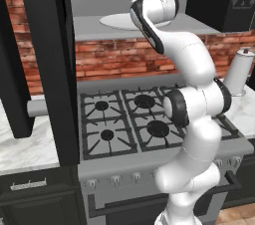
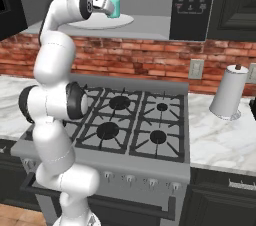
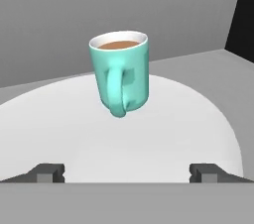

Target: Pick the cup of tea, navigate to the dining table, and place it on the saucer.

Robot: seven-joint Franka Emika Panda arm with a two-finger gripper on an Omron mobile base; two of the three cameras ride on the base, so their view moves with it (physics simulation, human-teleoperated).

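While the white arm is stretched high above the black gas stove, the small teal mug of brown tea is seen standing on a large white round plate, which lies on the grey shelf over the stove, just beside the black microwave panel. From the hand camera, the mug is found straight ahead of the two-finger gripper, upright, with its side handle turned squarely toward the camera and its long axis running vertically. The dark fingertips are spread wide, well apart from each other, and nothing is held between them; a clear stretch of plate is left between them and the mug. In the right base view the mug appears just off the end of the gripper, though whether contact is made cannot be told from there; the hand view suggests it is not. The pick is judged not yet done. A straight advance toward the mug seems to be called for, and the handle facing the jaws may get in the way of a clean closure on the body. A tall white-grey canister is left standing on the marble counter to the right of the stove, well away from the work.
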